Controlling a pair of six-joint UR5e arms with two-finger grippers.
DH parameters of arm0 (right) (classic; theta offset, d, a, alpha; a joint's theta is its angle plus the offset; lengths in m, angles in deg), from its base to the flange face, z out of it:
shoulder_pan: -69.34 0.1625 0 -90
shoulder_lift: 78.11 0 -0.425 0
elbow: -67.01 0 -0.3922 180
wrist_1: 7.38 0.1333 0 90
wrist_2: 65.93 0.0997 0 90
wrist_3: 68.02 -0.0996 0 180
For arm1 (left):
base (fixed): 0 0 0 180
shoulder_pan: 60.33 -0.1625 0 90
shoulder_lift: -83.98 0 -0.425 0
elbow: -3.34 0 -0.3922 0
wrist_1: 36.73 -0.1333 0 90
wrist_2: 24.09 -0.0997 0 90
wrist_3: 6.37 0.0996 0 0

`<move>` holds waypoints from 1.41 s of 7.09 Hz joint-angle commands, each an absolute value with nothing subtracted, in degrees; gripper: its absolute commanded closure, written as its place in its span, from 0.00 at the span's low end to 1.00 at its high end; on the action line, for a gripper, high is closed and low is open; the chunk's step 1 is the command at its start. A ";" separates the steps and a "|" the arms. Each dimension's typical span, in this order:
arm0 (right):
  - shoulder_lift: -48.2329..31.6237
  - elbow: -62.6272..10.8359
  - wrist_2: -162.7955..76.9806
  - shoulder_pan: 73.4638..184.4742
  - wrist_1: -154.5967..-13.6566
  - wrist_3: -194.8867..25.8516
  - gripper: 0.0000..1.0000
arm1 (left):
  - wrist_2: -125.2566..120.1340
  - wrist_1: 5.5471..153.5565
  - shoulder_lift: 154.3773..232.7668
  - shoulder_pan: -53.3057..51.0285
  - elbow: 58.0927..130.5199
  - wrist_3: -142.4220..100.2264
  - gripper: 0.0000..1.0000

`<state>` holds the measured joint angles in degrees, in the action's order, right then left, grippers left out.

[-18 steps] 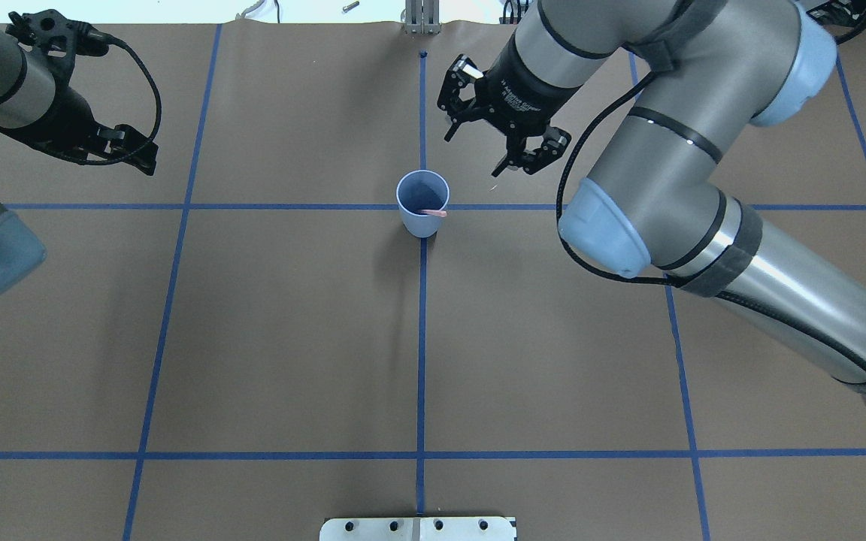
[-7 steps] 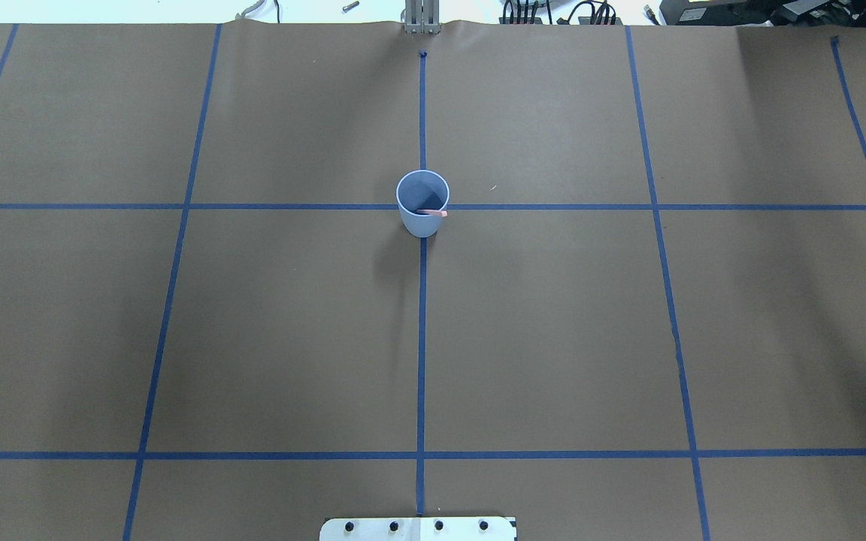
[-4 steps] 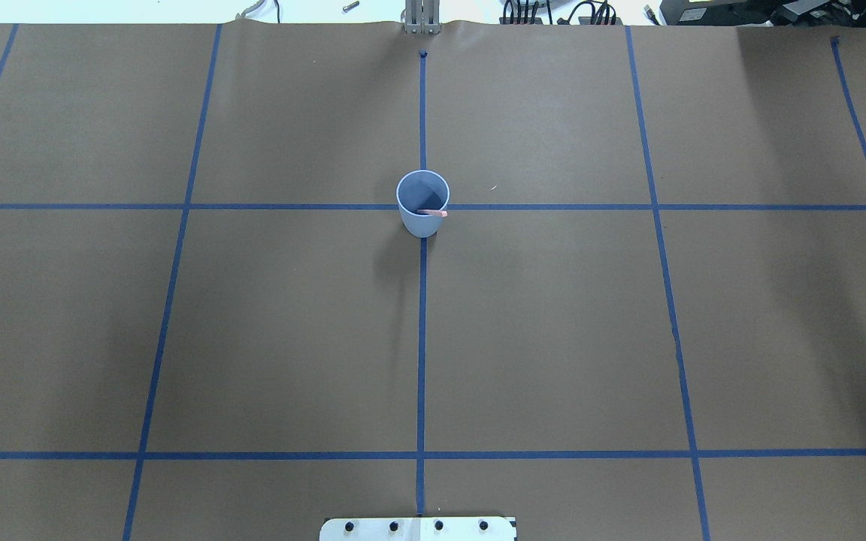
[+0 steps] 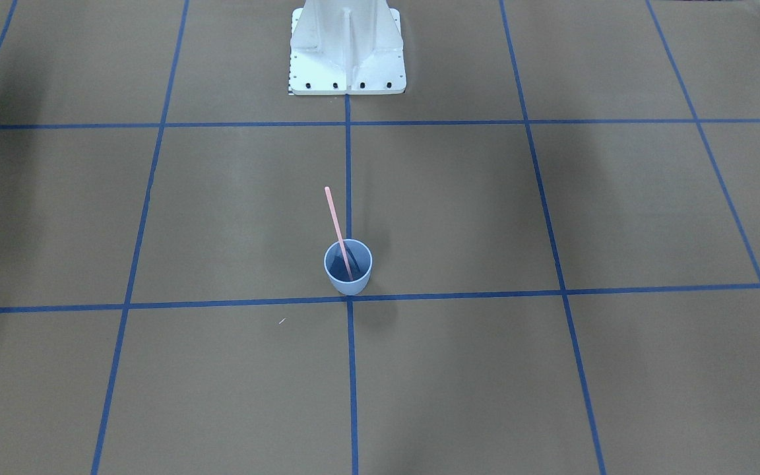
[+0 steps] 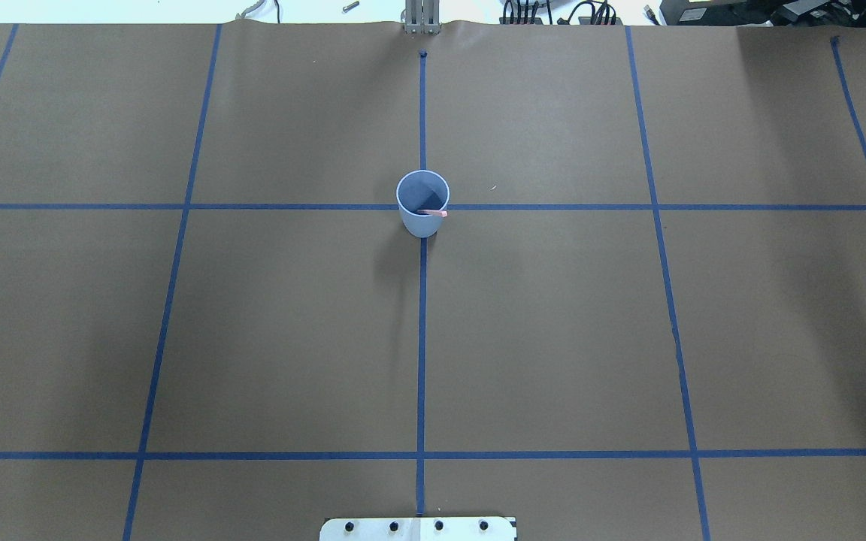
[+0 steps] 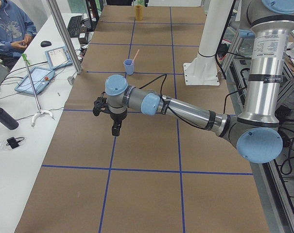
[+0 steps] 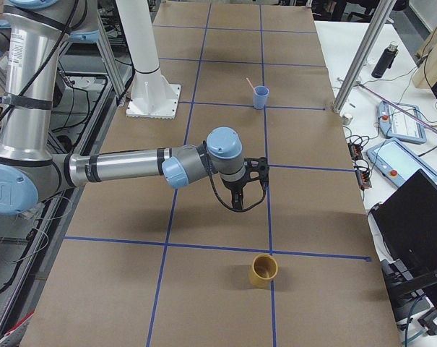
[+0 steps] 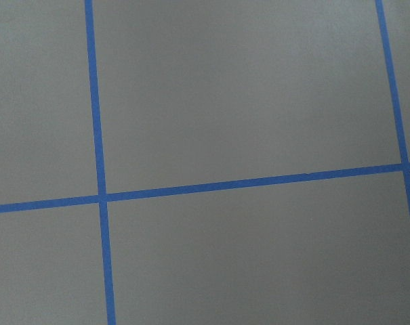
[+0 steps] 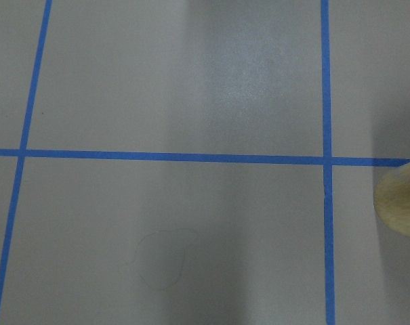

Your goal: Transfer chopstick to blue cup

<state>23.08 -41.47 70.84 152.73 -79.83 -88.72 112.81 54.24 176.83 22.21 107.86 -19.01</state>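
The chopstick (image 4: 335, 218) leans inside the upright blue cup (image 4: 348, 285), which stands at a tape crossing on the bench (image 4: 485, 369). The left tool (image 6: 115, 128) and right tool (image 7: 238, 202) hang well apart from the cup, seemingly empty. I cannot tell how far open they are.

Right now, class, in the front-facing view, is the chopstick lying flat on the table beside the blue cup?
No, the chopstick stands tilted inside the blue cup, its upper end leaning out past the rim.

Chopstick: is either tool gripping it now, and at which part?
Neither. The chopstick leans free in the blue cup, lower end inside; the left tool and right tool hang far from it.
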 commanded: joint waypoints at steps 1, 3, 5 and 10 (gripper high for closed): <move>22.96 -41.62 71.61 152.57 -79.98 -88.67 0.00 | 113.19 54.85 176.79 21.93 108.36 -20.16 0.01; 22.70 -41.36 72.41 152.04 -79.98 -88.58 0.00 | 112.84 56.69 177.14 21.50 106.45 -21.22 0.01; 22.61 -41.44 72.50 151.60 -79.98 -88.58 0.00 | 113.89 59.94 175.13 21.32 106.96 -21.57 0.01; 22.70 -40.57 72.67 149.23 -82.07 -87.18 0.00 | 113.46 60.57 176.00 20.97 106.26 -20.96 0.01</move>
<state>22.76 -41.23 72.61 149.59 -80.53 -87.88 113.59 60.47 175.69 21.05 106.39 -21.34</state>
